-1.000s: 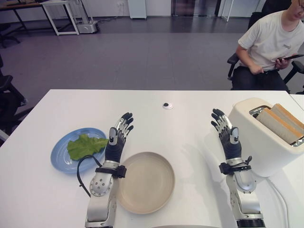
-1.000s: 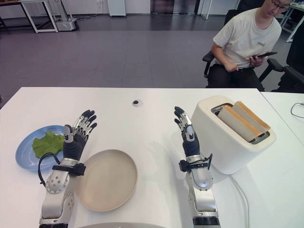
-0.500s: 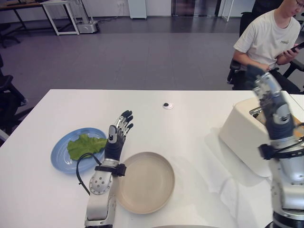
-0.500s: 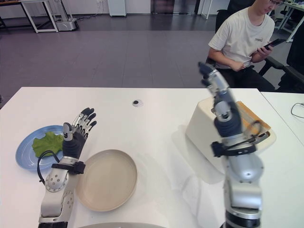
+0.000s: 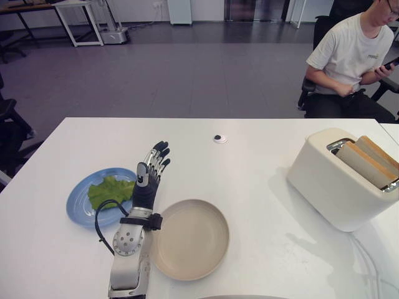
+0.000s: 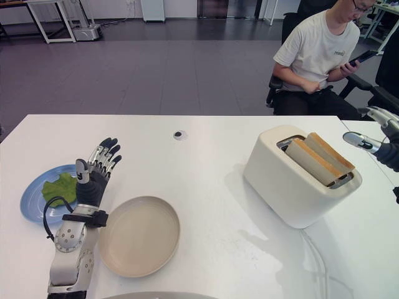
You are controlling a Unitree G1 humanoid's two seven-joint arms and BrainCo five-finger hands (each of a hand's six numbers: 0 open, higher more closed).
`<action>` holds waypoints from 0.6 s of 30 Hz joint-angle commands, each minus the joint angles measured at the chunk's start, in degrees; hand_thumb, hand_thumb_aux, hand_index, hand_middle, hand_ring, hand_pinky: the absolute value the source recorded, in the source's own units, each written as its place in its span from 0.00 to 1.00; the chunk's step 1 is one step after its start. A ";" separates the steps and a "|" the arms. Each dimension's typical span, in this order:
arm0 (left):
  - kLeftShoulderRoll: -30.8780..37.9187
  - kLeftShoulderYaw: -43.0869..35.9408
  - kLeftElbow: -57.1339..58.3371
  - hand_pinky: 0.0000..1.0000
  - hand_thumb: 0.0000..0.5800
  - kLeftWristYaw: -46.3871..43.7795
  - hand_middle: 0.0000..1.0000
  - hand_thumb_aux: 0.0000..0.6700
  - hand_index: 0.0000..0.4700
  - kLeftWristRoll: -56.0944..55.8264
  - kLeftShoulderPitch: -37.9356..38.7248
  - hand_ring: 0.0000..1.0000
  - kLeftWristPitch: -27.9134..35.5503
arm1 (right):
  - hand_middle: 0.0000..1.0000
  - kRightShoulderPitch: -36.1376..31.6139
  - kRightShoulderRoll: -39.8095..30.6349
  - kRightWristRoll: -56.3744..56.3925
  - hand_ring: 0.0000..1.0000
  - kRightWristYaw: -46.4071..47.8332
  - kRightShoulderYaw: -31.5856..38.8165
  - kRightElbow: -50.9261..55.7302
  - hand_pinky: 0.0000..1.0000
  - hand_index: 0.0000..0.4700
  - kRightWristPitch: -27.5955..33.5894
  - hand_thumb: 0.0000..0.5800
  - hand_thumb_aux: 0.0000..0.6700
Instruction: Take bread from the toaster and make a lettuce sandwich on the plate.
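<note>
One broad white tabletop (image 5: pixel 262 174) carries everything, and the white box-shaped toaster (image 5: pixel 324 180) standing on its right side serves as the landmark. Well to the toaster's left and nearer the robot lies the round beige plate (image 5: pixel 190 240), bare. Farther left again sits the flat blue plate (image 5: pixel 78 202). Two tan bread slices (image 5: pixel 368 163) stand on edge in the toaster's top slots, their upper edges clear of the casing. Their long axis runs on a slant from the toaster's far left corner toward its near right one. A ruffled green lettuce leaf (image 5: pixel 109 192) rests on the blue plate.

The left hand (image 5: pixel 148 177) is far left of the toaster, between the two plates, with its fingers straight, spread and holding nothing. The right hand (image 6: pixel 388 149) is raised just off the toaster's right end. Its fingers are stretched out and apart, pointing back toward the toaster, and they hold nothing.

So the bread lies to the left of the right hand's fingers and near them, which makes that hand by far the closer one. I judge a pull from the toaster would call for the fingers to close across a slice's thin faces and draw it upward.
</note>
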 commanded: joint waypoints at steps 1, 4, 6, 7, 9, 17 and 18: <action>0.49 0.62 -0.72 0.00 0.00 -0.03 0.00 0.00 0.00 -0.20 1.27 0.00 0.78 | 0.00 -0.24 -0.64 -1.47 0.00 -0.85 3.29 4.67 0.00 0.05 -2.85 0.11 0.05; 0.50 1.04 -1.03 0.00 0.00 -0.11 0.00 0.00 0.00 -0.32 1.74 0.00 0.68 | 0.00 -0.67 -0.54 -2.05 0.00 -1.57 5.46 6.36 0.00 0.18 -4.02 0.32 0.18; 0.51 1.15 -1.27 0.00 0.00 -0.14 0.00 0.00 0.00 -0.34 1.91 0.00 0.74 | 0.00 -0.72 -0.30 -2.27 0.00 -2.02 6.55 7.18 0.00 0.20 -4.46 0.37 0.20; 0.52 1.17 -1.37 0.00 0.00 -0.14 0.00 0.00 0.00 -0.34 1.93 0.00 0.80 | 0.00 -0.67 -0.22 -2.38 0.00 -2.14 7.01 7.47 0.00 0.21 -4.62 0.38 0.21; 0.52 1.24 -1.57 0.00 0.00 -0.11 0.00 0.00 0.00 -0.32 2.01 0.00 0.89 | 0.00 -0.76 -0.25 -2.58 0.00 -2.49 7.79 8.17 0.00 0.25 -4.91 0.43 0.25; 0.43 1.56 -1.91 0.00 0.00 -0.03 0.00 0.00 0.00 -0.39 2.31 0.00 0.86 | 0.00 -1.90 -1.12 -3.53 0.00 -4.55 9.94 11.42 0.00 0.52 -5.79 0.77 0.52; 0.42 1.59 -1.96 0.00 0.00 -0.03 0.00 0.00 0.00 -0.39 2.35 0.00 0.85 | 0.00 -1.92 -1.06 -3.55 0.00 -4.57 10.17 11.41 0.00 0.60 -5.87 0.84 0.60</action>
